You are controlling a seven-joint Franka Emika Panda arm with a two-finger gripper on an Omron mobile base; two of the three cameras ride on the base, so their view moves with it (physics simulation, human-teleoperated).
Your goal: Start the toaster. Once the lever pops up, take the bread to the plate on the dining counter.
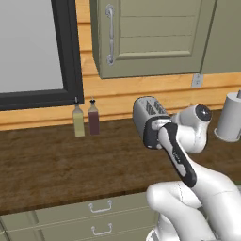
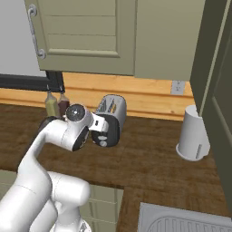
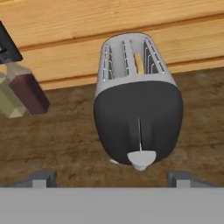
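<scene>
The robot's glossy white, rounded arm [image 1: 202, 197] is built of thick tubular segments that swell into bulbous shells at each bend. Dark charcoal bands mark the joints — one long black strip runs along the forearm link [image 1: 179, 157], edging its white cover. A round dark-grey cap [image 2: 75, 113] with a lighter centre closes the wrist joint. The two small dark-grey finger tips [image 3: 41, 178] are blocky and matte.

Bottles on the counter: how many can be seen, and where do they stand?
2. A yellowish bottle and a dark red bottle stand side by side at the back of the wooden counter, under the window corner, left of the toaster. The arm may hide others.
</scene>
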